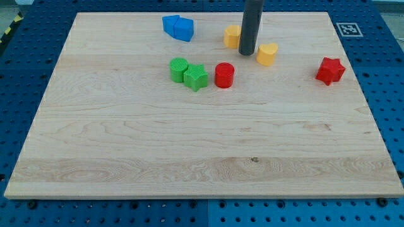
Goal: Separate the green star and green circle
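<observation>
Rod rather than gripper is what I carry, so nothing on me opens, closes or clamps; my tip rests on the wooden tabletop near its top edge, between the yellow block on the view's left and the yellow heart on the view's right. It seems just beside both, though I cannot tell whether it touches either.

From the one camera view, the green circle and green star sit touching each other, toward the top edge and a little left of centre. A red cylinder stands just beside the star on its right. My tip is apart from the green pair, up and to their right.

By my judgement, separation has not begun: the pair is still joined, and all the pushing is left.

Blue blocks lie near the top edge; a red star sits toward the right edge. No containers show anywhere.
</observation>
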You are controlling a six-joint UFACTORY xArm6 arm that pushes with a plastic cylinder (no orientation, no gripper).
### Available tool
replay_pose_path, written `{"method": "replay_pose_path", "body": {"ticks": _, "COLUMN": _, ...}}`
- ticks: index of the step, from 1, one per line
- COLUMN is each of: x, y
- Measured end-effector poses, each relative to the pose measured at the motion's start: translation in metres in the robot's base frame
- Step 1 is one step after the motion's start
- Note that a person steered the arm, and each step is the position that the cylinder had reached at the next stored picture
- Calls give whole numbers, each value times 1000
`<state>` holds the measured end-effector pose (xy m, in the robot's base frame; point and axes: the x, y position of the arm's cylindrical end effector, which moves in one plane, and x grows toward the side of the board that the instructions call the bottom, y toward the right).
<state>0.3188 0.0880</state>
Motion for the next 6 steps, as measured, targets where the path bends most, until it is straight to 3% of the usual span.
{"method": "replay_pose_path", "body": {"ticks": 3, "x": 2, "y": -86}}
{"method": "replay_pose_path", "body": {"ticks": 6, "x": 83, "y": -121}}
